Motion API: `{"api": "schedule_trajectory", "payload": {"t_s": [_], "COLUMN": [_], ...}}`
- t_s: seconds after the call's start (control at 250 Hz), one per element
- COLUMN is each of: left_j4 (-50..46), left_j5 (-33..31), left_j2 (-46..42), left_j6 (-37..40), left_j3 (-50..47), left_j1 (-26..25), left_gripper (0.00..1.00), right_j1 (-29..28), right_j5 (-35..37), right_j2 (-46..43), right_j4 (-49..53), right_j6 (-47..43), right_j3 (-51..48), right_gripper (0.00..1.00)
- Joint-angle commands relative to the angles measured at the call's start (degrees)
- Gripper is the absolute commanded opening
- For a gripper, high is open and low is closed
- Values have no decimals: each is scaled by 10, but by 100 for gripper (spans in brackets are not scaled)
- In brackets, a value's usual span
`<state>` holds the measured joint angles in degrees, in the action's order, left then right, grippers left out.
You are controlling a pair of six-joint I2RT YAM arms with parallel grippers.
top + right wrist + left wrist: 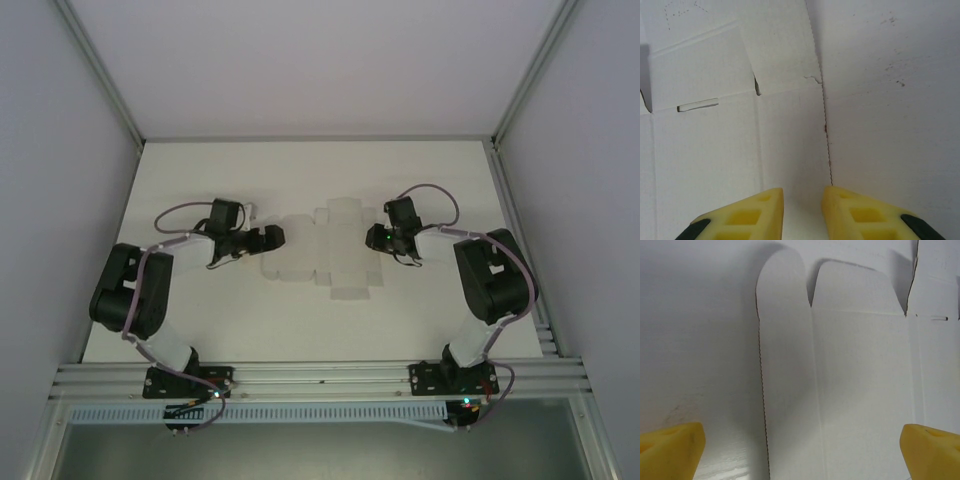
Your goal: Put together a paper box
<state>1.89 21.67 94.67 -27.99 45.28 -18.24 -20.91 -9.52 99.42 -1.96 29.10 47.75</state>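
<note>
Matt paper box (330,255), matt yellow fingers (747,217)

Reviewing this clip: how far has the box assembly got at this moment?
Barely begun. Done: nothing folded; the paper box lies as a flat sheet on the table, flaps spread. In hand: the left gripper sits wide open at its left end, the right gripper, fingers nearly together, over its right edge; no grip visible. Left: all folding and tucking.
</note>
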Motion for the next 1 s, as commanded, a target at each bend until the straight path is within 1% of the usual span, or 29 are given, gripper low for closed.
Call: {"api": "schedule_trajectory", "payload": {"t_s": [0.0, 0.048, 0.152, 0.232, 0.287, 0.371, 0.399, 0.491, 0.559, 0.623, 0.671, 0.723, 0.807, 0.938, 0.994], "left_j4": [29, 45, 65, 97, 125, 154, 156, 158, 137, 106, 90, 82, 82, 102, 100], "left_j5": [61, 77, 92, 120, 142, 150, 149, 148, 140, 117, 110, 110, 118, 153, 161], "left_j2": [15, 19, 30, 35, 36, 27, 21, 6, -2, -8, -14, -26, -58, -140, -179], "left_j6": [2, -2, -9, -22, -36, -50, -51, -47, -35, -20, -8, 4, 22, 38, 38], "left_j3": [11, 9, 7, -2, -8, -17, -17, -18, -10, 1, 7, 11, 13, 11, 17], "left_j1": [-5, -8, -12, -13, -13, -13, -14, -14, -14, -15, -15, -15, -16, -16, -16], "left_gripper": [99, 98, 96, 93, 88, 79, 74, 51, 35, 17, 0, 0, 0, 0, 0], "right_j1": [-3, -3, -3, -3, -3, -3, -3, -1, 1, 5, 11, 18, 31, 61, 78], "right_j5": [-3, -8, -17, -19, -21, -25, -25, -24, -25, -32, -46, -71, -83, -120, -133], "right_j2": [22, 23, 23, 23, 23, 18, 15, 2, -8, -24, -43, -72, -130, -223, -260], "right_j4": [40, 34, 20, 18, 17, 12, 9, 1, 1, 3, -1, -14, -14, -7, -6], "right_j6": [9, 9, 15, 17, 16, 16, 16, 12, 7, 3, 5, 4, 1, -7, -3], "right_j3": [-27, -31, -38, -41, -43, -48, -51, -58, -58, -57, -58, -62, -64, -73, -78], "right_gripper": [29, 27, 27, 27, 27, 27, 27, 27, 27, 28, 29, 34, 41, 66, 73]}}
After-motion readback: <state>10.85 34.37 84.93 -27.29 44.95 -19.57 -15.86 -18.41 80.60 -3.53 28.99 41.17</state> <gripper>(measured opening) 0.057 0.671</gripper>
